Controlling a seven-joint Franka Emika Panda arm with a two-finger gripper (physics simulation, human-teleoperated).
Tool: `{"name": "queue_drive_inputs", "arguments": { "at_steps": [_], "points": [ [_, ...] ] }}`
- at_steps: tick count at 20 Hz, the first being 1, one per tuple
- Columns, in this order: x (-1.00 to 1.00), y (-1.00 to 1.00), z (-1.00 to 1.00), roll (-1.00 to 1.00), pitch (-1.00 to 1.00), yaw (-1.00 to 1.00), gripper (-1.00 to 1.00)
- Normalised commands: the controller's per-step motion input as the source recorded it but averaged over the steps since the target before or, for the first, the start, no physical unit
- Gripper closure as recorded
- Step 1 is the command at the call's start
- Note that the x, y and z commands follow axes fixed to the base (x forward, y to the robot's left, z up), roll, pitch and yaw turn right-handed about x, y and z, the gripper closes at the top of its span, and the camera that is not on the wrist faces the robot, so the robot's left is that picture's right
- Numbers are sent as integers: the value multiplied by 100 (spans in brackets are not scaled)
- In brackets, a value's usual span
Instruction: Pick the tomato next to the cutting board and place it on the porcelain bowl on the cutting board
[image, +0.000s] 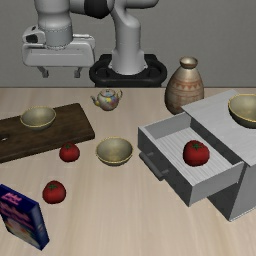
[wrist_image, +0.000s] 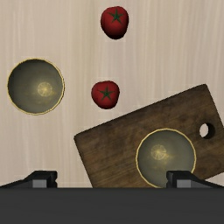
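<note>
The jaws are standing wide open with nothing between them, the two dark fingertips (wrist_image: 41, 178) far apart. They are hanging high above the bench (image: 130, 215) and pointing straight down over the cutting board (wrist_image: 114, 144). The arm (image: 122, 40) is rising upright from its base (image: 125, 72) and folding over toward the exterior view's left, holding the white wrist level and well clear of everything below.

Directly under the jaws, the porcelain bowl (wrist_image: 166, 156) is sitting on the cutting board, toward the end with the handle hole. The tomato (wrist_image: 106, 94) is lying on the bench just beside the board's long edge, between the board and a loose bowl (wrist_image: 36, 86) that is resting on the bare wood. Farther out from the board, a second tomato (wrist_image: 115, 21) is lying alone, and a blue box (image: 25, 215) is standing near it.

Well apart, at the exterior view's right, a grey cabinet (image: 215, 120) is standing with its drawer (image: 172, 172) pulled open. A third tomato (image: 196, 152) is lying in the drawer, and another bowl (image: 245, 108) is resting on top of the cabinet. A teapot (image: 108, 98) and a vase (image: 185, 85) are standing near the base.
</note>
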Motion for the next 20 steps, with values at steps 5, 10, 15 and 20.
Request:
{"name": "queue_drive_inputs", "arguments": {
  "at_steps": [5,10,15,20],
  "points": [
    [100,0,0,0,0,0,-100],
    [20,20,-60,0,0,0,-100],
    [0,0,-100,0,0,0,-100],
    [0,0,-100,0,0,0,-100]
  ]
}}
